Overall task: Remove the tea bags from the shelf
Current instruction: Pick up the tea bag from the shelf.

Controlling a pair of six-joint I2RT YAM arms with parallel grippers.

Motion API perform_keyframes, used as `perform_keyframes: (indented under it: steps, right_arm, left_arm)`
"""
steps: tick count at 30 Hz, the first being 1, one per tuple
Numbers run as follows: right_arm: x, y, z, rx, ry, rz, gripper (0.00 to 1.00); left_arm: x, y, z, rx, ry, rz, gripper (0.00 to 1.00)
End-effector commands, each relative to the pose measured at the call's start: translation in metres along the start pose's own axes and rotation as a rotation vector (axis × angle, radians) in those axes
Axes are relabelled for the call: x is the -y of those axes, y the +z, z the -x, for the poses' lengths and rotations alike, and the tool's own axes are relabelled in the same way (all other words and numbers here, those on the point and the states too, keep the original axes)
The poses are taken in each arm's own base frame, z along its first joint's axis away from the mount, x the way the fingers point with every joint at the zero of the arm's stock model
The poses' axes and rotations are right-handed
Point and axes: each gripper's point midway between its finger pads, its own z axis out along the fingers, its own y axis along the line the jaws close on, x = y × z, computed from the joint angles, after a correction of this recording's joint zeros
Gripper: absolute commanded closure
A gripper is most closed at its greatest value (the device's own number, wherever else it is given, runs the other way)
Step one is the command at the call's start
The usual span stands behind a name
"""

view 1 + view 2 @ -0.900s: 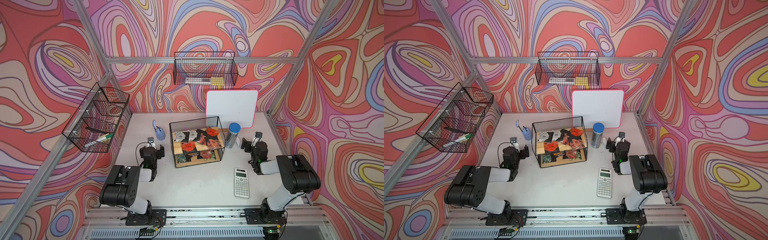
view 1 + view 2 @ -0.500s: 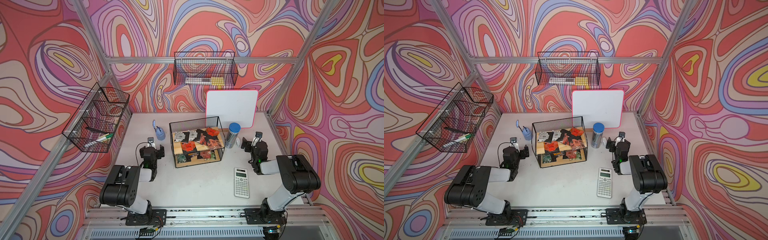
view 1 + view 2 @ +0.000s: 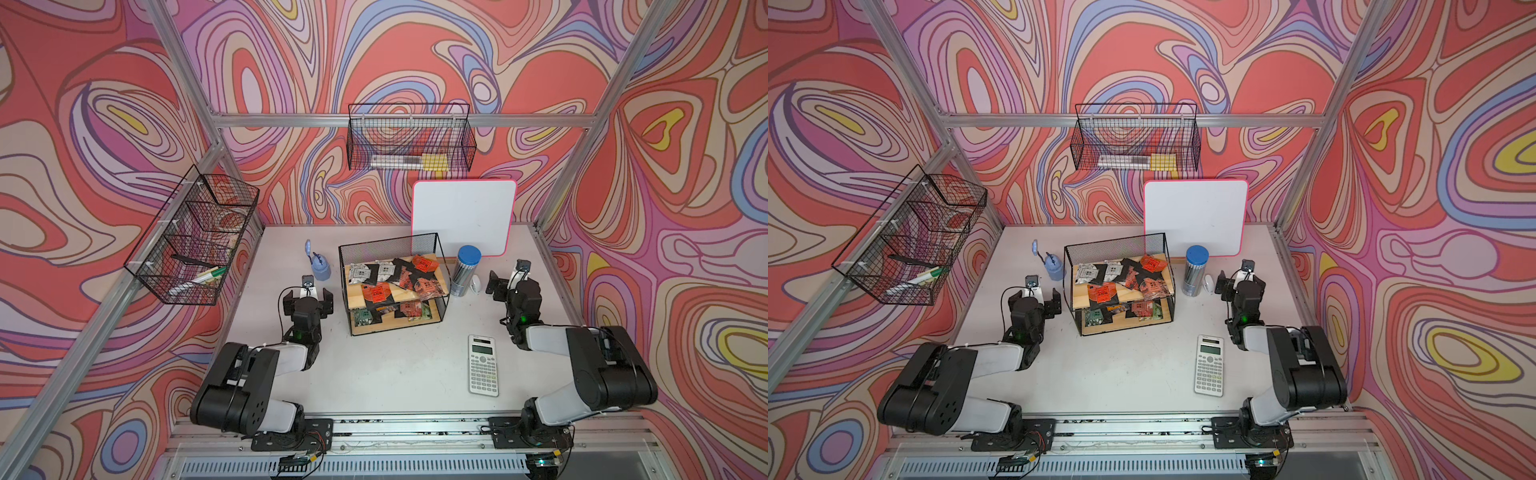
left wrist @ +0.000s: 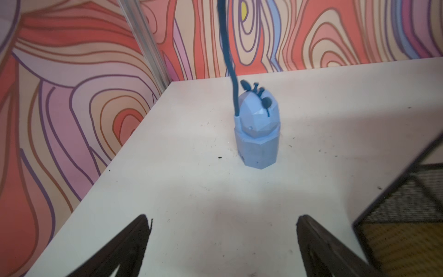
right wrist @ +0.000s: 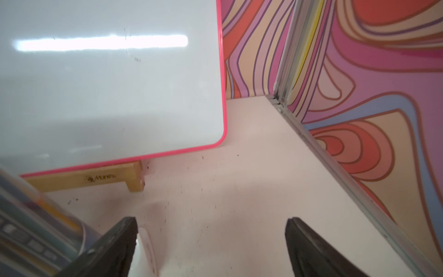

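left arm, right arm: bulky black joint housings, white link shells, black base plates with red and black wires. thin black cable loops, green led near each wrist. left hand, right hand: black tapered fingers.

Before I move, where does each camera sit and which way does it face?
Top views: high over the front edge, looking down at shelf and tea bags; left gripper and right gripper show.
Left wrist: on the left arm, facing blue stand and shelf corner; spread fingertips show.
Right wrist: on the right arm, facing whiteboard; spread fingertips show.
Shared: blue stand and whiteboard appear in both top views too.
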Motion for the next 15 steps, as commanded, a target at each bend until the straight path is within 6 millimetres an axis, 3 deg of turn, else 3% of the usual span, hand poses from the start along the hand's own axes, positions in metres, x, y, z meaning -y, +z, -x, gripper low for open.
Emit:
perform_keyframes:
  steps: [1, 5, 6, 10, 11, 13, 14, 15]
  right_arm:
    - [0.015, -0.014, 0.048, 0.063, 0.044, -0.081, 0.02]
    - [0.021, -0.038, 0.118, 0.103, 0.090, -0.105, 0.02]
    - [0.023, -0.049, 0.142, 0.121, 0.111, -0.105, 0.02]
    - [0.034, -0.093, 0.218, 0.153, 0.291, -0.119, 0.02]
    - [0.037, -0.101, 0.221, 0.109, 0.366, -0.127, 0.02]
    - [0.055, -0.123, 0.202, 0.004, 0.634, -0.247, 0.02]
    - [0.056, -0.129, 0.195, -0.022, 0.697, -0.247, 0.02]
    - [0.040, -0.131, 0.202, -0.031, 0.672, -0.137, 0.07]
  left_arm:
    - [-0.034, -0.017, 0.023, -0.029, -0.048, 0.162, 0.01]
    - [-0.054, -0.043, 0.056, -0.056, -0.046, 0.212, 0.01]
    - [-0.063, -0.052, 0.078, -0.021, -0.065, 0.232, 0.01]
    - [-0.091, -0.094, 0.137, 0.085, -0.111, 0.264, 0.01]
    - [-0.097, -0.102, 0.151, 0.103, -0.134, 0.263, 0.01]
    - [-0.109, -0.121, 0.168, 0.063, -0.296, 0.269, 0.01]
    - [-0.102, -0.131, 0.165, -0.024, -0.393, 0.199, 0.01]
    - [-0.087, -0.143, 0.163, -0.129, -0.438, 0.081, 0.01]
